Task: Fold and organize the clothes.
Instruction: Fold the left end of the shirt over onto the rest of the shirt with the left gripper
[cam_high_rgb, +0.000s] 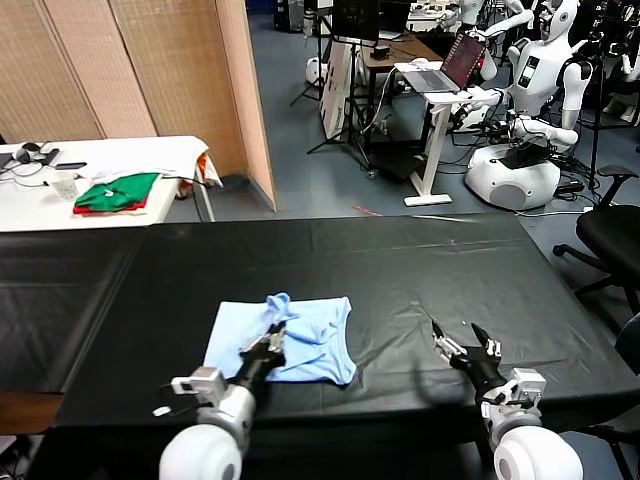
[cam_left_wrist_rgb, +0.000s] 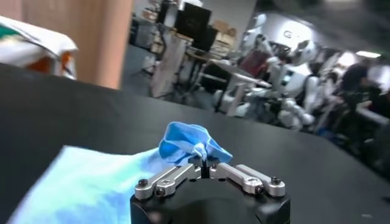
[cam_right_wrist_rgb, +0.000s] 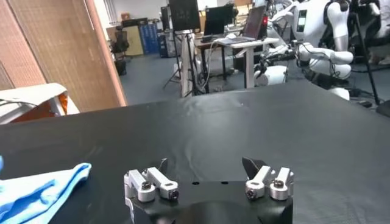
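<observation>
A pale sky-blue T-shirt (cam_high_rgb: 300, 340) lies crumpled on the black table (cam_high_rgb: 400, 260), near its front edge and left of centre. My left gripper (cam_high_rgb: 272, 338) is shut on a bunched fold of the shirt and holds that fold lifted a little above the rest. In the left wrist view the pinched blue fabric (cam_left_wrist_rgb: 189, 141) stands up just beyond the closed left gripper (cam_left_wrist_rgb: 203, 163). My right gripper (cam_high_rgb: 464, 345) hovers well above bare table at the front right, open and empty. The right wrist view shows the right gripper (cam_right_wrist_rgb: 206, 165) with wide-apart fingertips and an edge of the shirt (cam_right_wrist_rgb: 42, 189) far to one side.
Behind the black table stands a white table (cam_high_rgb: 110, 160) with folded green-and-red garments (cam_high_rgb: 118, 192) and a cup (cam_high_rgb: 63, 184). A wooden screen (cam_high_rgb: 150, 70) rises behind it. Desks, a laptop (cam_high_rgb: 455, 65) and other robots (cam_high_rgb: 530, 110) fill the back right; an office chair (cam_high_rgb: 610, 235) is at the right.
</observation>
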